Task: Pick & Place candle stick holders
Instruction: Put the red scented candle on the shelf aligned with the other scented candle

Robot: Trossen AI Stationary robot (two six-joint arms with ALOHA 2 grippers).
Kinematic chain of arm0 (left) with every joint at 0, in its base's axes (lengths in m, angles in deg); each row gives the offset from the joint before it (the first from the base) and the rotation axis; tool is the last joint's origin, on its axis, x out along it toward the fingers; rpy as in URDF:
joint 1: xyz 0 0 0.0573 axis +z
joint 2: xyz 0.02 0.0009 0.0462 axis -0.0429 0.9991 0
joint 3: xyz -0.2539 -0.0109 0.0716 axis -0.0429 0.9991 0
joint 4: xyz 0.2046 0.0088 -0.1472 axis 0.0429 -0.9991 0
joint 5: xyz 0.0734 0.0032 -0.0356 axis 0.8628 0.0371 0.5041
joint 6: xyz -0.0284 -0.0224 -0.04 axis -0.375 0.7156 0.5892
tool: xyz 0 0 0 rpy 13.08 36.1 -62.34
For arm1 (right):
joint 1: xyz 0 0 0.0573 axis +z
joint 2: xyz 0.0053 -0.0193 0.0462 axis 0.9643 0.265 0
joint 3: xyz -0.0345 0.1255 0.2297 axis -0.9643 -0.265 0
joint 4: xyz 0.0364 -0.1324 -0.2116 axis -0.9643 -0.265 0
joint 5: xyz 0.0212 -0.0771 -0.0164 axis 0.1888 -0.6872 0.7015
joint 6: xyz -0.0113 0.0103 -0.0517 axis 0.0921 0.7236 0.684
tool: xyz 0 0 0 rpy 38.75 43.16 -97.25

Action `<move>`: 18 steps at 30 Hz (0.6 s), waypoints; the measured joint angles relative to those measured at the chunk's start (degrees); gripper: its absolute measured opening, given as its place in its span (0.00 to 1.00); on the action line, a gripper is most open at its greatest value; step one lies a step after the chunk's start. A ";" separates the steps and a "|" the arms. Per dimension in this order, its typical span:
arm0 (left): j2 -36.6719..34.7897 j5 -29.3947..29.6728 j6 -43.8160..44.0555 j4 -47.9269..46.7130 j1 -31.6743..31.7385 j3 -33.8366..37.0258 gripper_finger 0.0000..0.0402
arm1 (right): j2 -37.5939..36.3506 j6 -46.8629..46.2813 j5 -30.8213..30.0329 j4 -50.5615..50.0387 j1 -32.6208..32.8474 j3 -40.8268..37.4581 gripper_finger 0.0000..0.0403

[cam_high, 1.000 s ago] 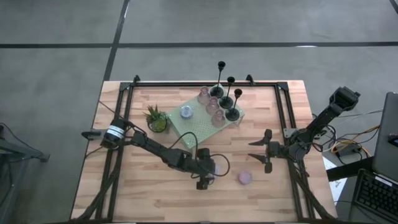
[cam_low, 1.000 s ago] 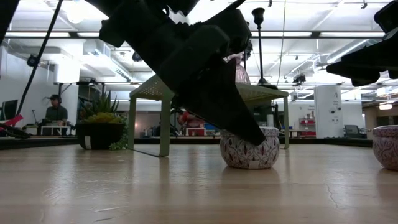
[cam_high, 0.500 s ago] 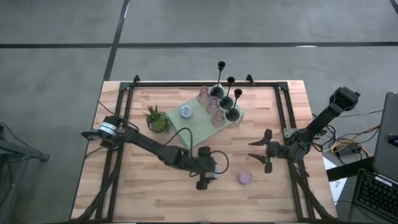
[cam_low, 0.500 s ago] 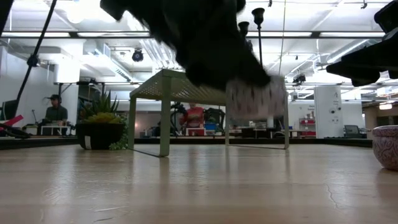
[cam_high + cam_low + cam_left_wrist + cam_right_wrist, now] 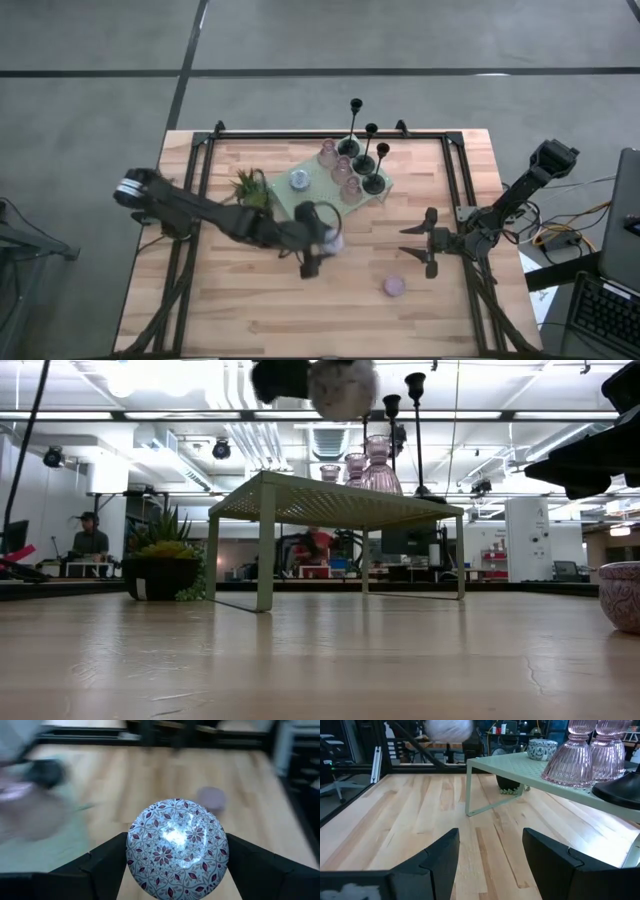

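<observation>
My left gripper is shut on a round white puck with a dark floral pattern, held high above the table by the near edge of the pale green stand; it also shows in the low view. On the stand are pinkish glass cups, three slim black sticks and a blue-white puck. A pink puck rests on its base on the table. My right gripper is open and empty at the right. My left gripper pinches the patterned puck by its round side wall between its two fingers, one on each side. The puck is lifted clear of the table, above the level of the stand's top.
A small spiky potted plant stands left of the stand. Black frame rails run along the table's left, far and right sides. Bare wood lies along the near edge. A person sits far behind the table.
My left gripper has risen from the table with the patterned puck and gone toward the far edge and a little left, toward the stand. The puck, standing on the wood a second ago, is now lifted clear above the stand's height.
</observation>
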 joint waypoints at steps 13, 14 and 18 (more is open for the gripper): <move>-4.59 8.31 7.61 -13.32 8.63 0.22 0.76 | 0.00 -0.31 -0.02 -0.01 -0.02 0.00 0.52; -4.40 8.44 7.89 -14.58 9.10 0.22 0.76 | 0.00 -0.27 -0.02 -0.01 0.00 0.00 0.52; -4.37 9.17 9.62 -15.12 10.95 1.14 0.76 | 0.00 -0.26 -0.02 -0.01 -0.02 0.00 0.52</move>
